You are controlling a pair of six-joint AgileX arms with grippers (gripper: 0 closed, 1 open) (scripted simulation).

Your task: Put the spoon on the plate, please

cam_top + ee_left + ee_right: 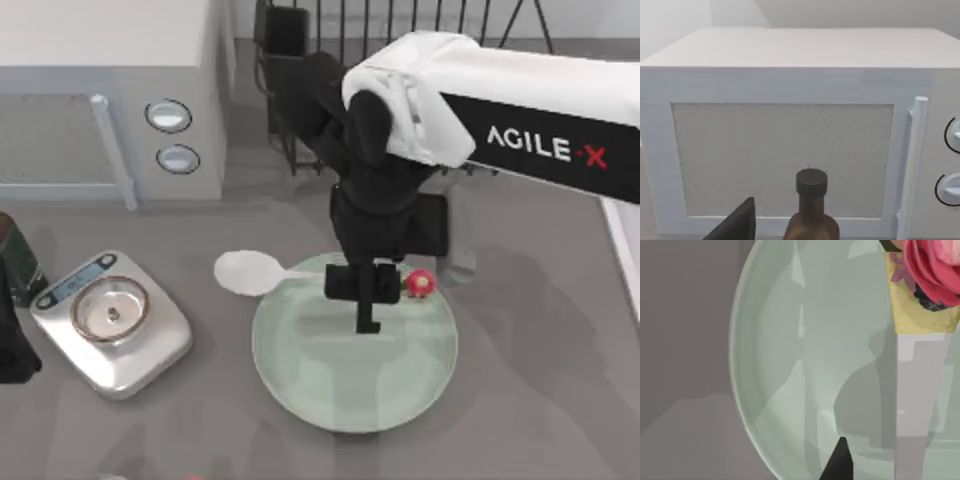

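Note:
The white spoon [250, 272] hangs level over the far rim of the mint-green plate [350, 380]. Its bowl sticks out past the plate's left side, and its red-and-white knob [421, 283] sits over the right part of the rim. My right gripper [365, 290] points down over the plate's far half, shut on the middle of the handle. In the right wrist view the pale handle [917, 390] casts a shadow on the plate [790, 365], so it is held off the surface. One dark fingertip [840, 462] shows there. My left arm [12, 345] is parked at the left edge.
A silver scale [110, 320] stands left of the plate. Behind it is a white microwave [100, 90], seen close in the left wrist view with a brown bottle [810, 210] in front. A black rack [300, 90] stands at the back behind the right arm.

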